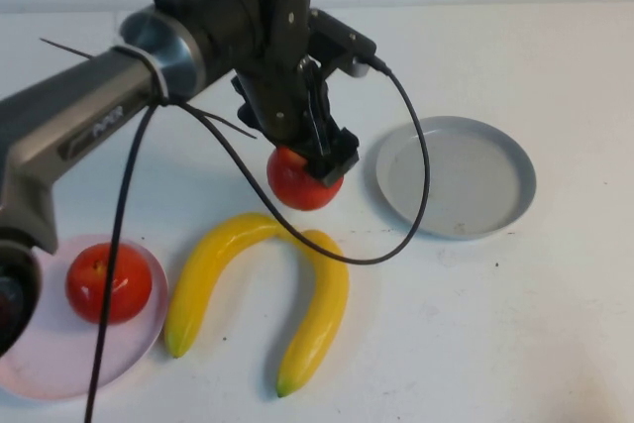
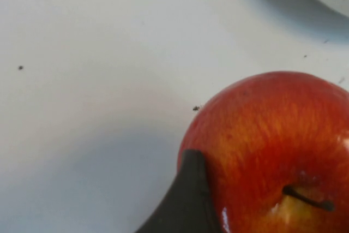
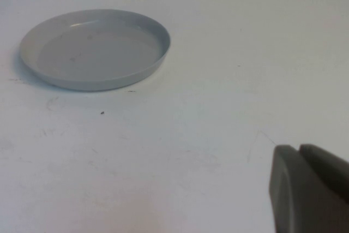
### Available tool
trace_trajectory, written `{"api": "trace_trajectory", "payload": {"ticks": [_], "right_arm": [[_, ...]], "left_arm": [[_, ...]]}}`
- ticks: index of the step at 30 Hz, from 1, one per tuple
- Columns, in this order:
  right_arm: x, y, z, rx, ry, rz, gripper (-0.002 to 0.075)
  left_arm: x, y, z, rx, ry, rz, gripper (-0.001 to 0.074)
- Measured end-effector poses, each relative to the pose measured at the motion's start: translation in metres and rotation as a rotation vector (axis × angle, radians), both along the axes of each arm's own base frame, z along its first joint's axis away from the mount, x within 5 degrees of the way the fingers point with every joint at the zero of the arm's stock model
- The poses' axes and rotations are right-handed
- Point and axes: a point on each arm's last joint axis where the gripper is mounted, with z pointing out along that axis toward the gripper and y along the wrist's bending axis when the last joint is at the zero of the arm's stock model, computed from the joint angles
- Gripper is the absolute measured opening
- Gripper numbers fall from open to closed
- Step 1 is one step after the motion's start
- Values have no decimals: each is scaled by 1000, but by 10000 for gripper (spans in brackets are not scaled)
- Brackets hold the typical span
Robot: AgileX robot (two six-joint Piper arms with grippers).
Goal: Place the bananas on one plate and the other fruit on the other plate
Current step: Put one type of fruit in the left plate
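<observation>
My left gripper is down over a red apple at the table's middle, shut on it; in the left wrist view one dark finger presses the apple's side, stem up. A second red apple lies on the pale pink plate at front left. Two yellow bananas lie on the table, forming an arch in front of the held apple. The grey-blue plate at right holds nothing. My right gripper is shut, low over bare table, out of the high view.
The left arm's black cable loops down across the table between the held apple, the grey-blue plate and the bananas. White tabletop lies all round, with open room at front right.
</observation>
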Motion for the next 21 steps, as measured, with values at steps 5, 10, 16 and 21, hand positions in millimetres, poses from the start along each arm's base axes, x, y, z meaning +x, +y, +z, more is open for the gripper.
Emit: {"api": "trace_trajectory", "payload": {"ticks": [5, 10, 16, 21], "right_arm": [[0, 0, 0, 0, 0, 0, -16], [0, 0, 0, 0, 0, 0, -17], [0, 0, 0, 0, 0, 0, -17], [0, 0, 0, 0, 0, 0, -17]], "left_arm": [[-16, 16, 50, 8, -38, 56, 578], [-26, 28, 75, -15, -71, 161, 578], [-51, 49, 97, -8, -117, 183, 578], [-85, 86, 97, 57, -126, 275, 578]]}}
